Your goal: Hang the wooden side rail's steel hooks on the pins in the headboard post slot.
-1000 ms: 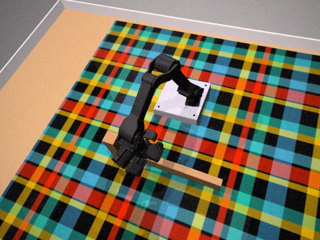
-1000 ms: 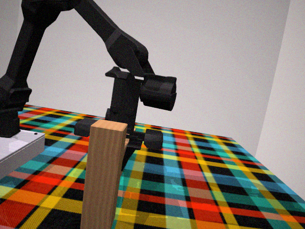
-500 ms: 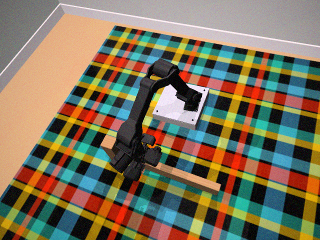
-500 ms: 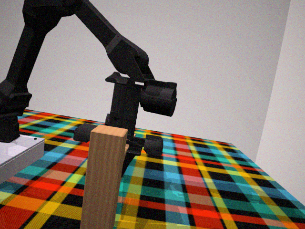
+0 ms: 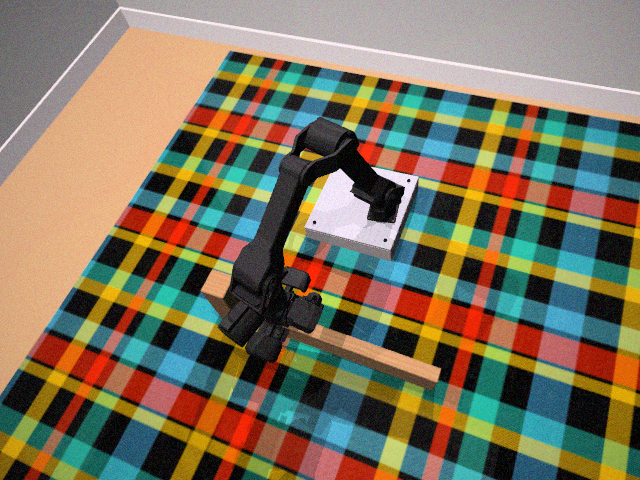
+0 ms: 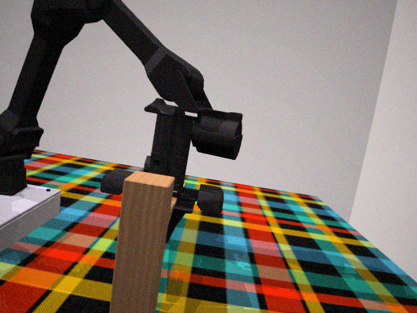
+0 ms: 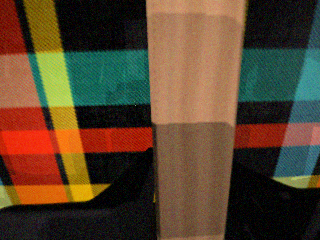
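The wooden side rail lies along the plaid table. Its far end rests on the cloth at the right. Its near end reaches the upright wooden headboard post. In the exterior view only a sliver of the rail shows behind the post. My gripper is shut on the rail close to the post, fingers pointing down on either side of it. The steel hooks, the slot and its pins are hidden by the arm and the post.
The arm's grey base plate stands behind the post. A plaid cloth covers the table, with a bare tan strip at the left and walls beyond.
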Motion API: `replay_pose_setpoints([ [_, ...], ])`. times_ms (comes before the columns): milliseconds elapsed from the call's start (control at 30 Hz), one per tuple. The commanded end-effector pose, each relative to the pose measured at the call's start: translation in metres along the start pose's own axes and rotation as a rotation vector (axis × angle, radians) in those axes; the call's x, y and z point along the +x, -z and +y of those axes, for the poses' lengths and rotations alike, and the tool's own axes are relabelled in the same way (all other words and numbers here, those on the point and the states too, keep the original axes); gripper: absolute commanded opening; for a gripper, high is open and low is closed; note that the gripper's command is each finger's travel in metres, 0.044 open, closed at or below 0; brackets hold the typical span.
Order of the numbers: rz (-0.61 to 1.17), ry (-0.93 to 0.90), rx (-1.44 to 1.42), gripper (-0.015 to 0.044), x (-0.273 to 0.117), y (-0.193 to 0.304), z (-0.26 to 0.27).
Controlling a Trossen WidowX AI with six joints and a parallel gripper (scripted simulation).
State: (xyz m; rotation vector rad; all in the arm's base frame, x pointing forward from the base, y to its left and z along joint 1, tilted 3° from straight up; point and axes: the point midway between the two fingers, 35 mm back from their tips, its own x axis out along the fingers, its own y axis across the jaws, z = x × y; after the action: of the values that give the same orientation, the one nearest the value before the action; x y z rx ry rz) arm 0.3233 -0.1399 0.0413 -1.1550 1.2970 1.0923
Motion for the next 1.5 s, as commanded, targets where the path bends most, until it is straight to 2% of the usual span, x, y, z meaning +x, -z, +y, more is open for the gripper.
replay_pose_setpoints([
  [0,0.003,0.008,-0.003,0.0,-0.0021,0.0021,-0.0028],
  [1467,0.003,0.008,-0.003,0.0,-0.0005,0.0058,-0.0005],
])
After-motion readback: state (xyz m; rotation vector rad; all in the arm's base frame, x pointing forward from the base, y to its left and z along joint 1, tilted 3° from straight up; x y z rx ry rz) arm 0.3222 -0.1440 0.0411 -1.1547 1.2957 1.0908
